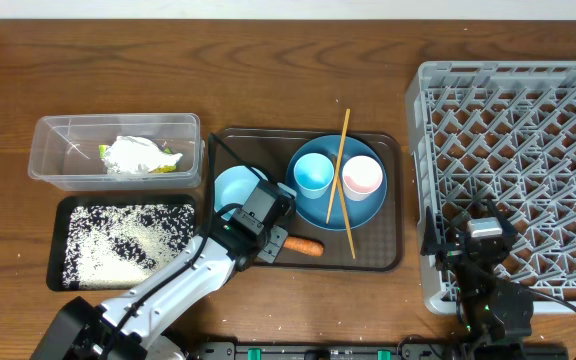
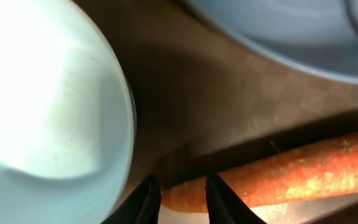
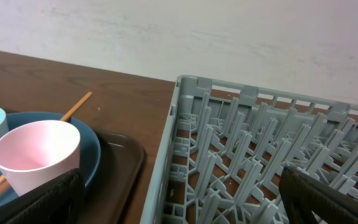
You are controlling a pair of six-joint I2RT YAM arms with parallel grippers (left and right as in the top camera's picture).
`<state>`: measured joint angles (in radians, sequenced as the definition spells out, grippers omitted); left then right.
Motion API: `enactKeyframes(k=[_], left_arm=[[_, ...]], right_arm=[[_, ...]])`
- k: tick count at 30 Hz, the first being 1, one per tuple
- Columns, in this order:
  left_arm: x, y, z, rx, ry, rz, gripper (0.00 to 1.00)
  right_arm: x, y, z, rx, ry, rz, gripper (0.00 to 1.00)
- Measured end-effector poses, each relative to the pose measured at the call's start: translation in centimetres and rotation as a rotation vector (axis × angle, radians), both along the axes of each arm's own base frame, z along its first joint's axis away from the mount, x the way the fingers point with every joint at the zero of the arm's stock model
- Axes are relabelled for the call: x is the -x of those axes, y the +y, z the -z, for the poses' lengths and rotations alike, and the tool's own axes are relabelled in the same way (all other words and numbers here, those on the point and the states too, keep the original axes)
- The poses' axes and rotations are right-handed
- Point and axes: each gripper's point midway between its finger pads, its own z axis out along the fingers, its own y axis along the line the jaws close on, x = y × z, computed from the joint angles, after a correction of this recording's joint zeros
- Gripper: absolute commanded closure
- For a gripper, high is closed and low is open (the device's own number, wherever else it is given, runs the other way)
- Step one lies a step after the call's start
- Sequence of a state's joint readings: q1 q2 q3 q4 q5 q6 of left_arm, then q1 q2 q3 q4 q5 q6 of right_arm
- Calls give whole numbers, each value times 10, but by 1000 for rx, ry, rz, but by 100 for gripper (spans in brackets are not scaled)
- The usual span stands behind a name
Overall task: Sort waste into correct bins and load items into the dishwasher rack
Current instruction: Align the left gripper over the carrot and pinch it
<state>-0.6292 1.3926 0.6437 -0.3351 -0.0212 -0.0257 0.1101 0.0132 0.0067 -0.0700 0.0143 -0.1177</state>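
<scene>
**One carrot (image 1: 303,246) right at the left gripper (image 1: 271,243)**

Count along with me. On the dark brown serving tray (image 1: 258,150) there's one big blue plate (image 1: 313,212), and on it two cups: a light blue cup (image 1: 313,173) and a white-pink cup (image 1: 362,177). Two thin wooden chopsticks (image 1: 341,150) as well, one laid across the plate between the cups, the other running off the plate's near edge. One small pale blue bowl (image 1: 230,188) sits left of the plate, partly covered by the left arm. The single carrot, orange and rough-skinned, lies along the tray's near edge.

Up close at the left wrist it's all blur. Two dark fingers (image 2: 146,200) stand a narrow gap apart, and the carrot's blunt end shows in that gap. Whether they pinch it or only hang over it, I can't tell. The bowl is a pale smear filling the left side.

Two bins sit left of the serving tray. The clear plastic tub (image 1: 58,150) holds one crumpled white-silver wrapper (image 1: 136,155) with a green-yellow label. In front of it the shallow black tray (image 1: 54,250) is strewn with white rice grains (image 1: 118,240), far too many to count.

Over on the right is one light grey dishwasher rack (image 1: 528,130), a lattice of pegs, cut off at the picture's edge. The right gripper (image 1: 473,232) sits at its near left corner. From its wrist view the dark pads (image 3: 42,199) sit in opposite bottom corners, spread wide.
</scene>
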Motion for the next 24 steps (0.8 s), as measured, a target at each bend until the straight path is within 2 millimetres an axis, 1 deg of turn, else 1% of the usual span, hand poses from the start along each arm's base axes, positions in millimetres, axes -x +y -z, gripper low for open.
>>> enactKeyframes(k=[2, 3, 6, 8, 14, 17, 22, 23, 24], left_arm=[[1, 0, 0, 1, 4, 1, 71], [1, 0, 0, 2, 5, 2, 66], [2, -1, 0, 6, 9, 5, 62], [2, -1, 1, 8, 11, 6, 58], [1, -2, 0, 11, 7, 5, 57], [1, -2, 3, 6, 14, 5, 57], [-7, -6, 9, 10, 2, 0, 57], [-9, -7, 10, 8, 5, -2, 57], [-8, -6, 13, 4, 12, -2, 62]], right_arm=[[0, 0, 0, 0, 0, 0, 1], [0, 0, 0, 0, 0, 0, 1], [0, 0, 0, 0, 0, 0, 1], [0, 0, 0, 0, 0, 0, 1], [0, 0, 0, 0, 0, 0, 1], [0, 0, 0, 0, 0, 0, 1], [0, 0, 0, 0, 0, 0, 1], [0, 0, 0, 0, 0, 0, 1], [0, 0, 0, 0, 0, 0, 1]])
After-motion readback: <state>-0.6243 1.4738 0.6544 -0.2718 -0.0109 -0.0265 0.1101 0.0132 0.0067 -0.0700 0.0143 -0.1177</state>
